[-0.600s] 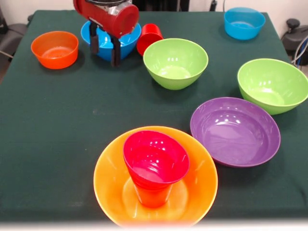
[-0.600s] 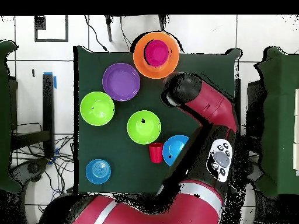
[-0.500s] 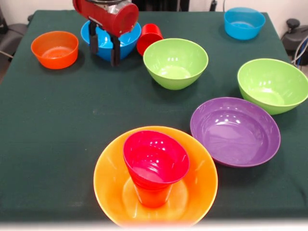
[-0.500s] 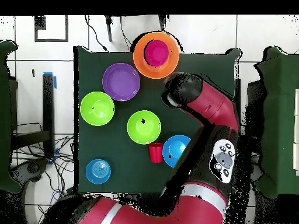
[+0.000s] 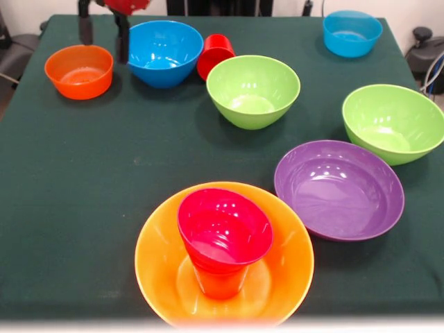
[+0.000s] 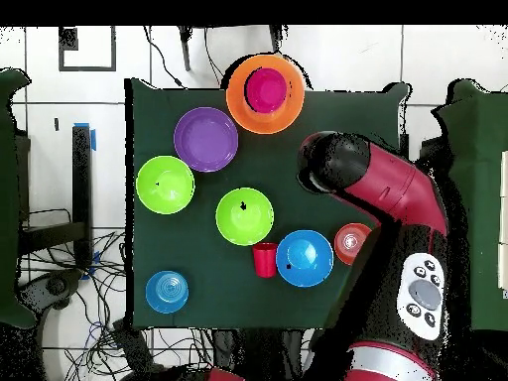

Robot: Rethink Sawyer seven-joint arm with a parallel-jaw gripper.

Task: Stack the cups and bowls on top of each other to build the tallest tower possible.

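The tower stands at the front in the front view: a big orange bowl (image 5: 288, 251) holds an orange cup (image 5: 220, 281) with a small crimson bowl (image 5: 224, 229) on top. It also shows in the overhead view (image 6: 236, 99). My gripper (image 5: 104, 33) is open and empty at the far left, raised between the small orange bowl (image 5: 78, 71) and a blue bowl (image 5: 165, 52). The red cup (image 5: 216, 54) sits beside that blue bowl. In the overhead view the arm hides the gripper.
Two lime green bowls (image 5: 253, 90) (image 5: 393, 121), a wide purple bowl (image 5: 338, 189) and a second blue bowl (image 5: 352, 32) sit on the right half of the green cloth. The arm's elbow (image 6: 332, 164) hangs over the table's right side in the overhead view.
My gripper has moved from above the blue bowl to the left and up, toward the small orange bowl. The blue bowl now shows whole. No object has moved.
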